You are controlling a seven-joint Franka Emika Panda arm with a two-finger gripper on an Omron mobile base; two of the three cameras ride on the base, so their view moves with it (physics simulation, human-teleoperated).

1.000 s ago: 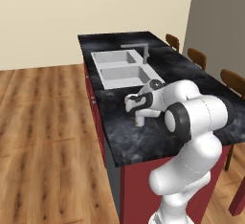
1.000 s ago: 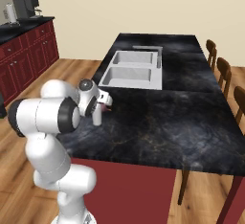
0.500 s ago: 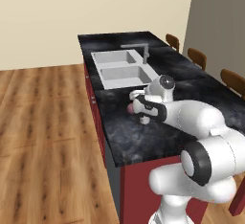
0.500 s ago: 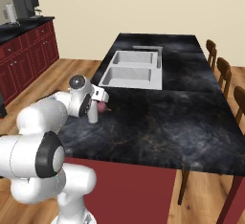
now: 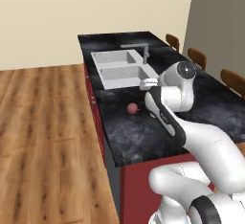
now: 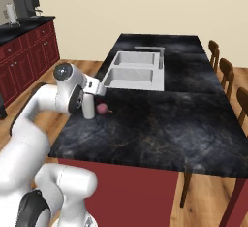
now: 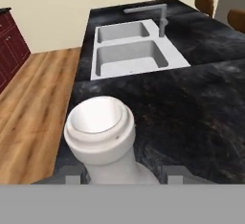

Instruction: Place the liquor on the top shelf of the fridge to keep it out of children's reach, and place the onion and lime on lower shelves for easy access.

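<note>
- Left base view: the onion (image 5: 132, 107) lies on the dark counter (image 5: 143, 137), just in front of the sink (image 5: 119, 70). A second ago the wrist crowded it; now the arm has drawn back and the onion sits apart, untouched.
- Right base view: the gripper (image 6: 90, 101) carries the liquor (image 6: 88, 109) upright near the counter's edge, beside the onion. The bottle has shifted edgeward with the hand, so I judge the first item is picked and its carry to the fridge is starting.
- Hand view: the bottle's cap and neck rise between the two fingertips (image 7: 72, 177), with the jaws pinched on the bottle's body. The grip looks secure, though the contact itself is hidden low in the picture.
</note>
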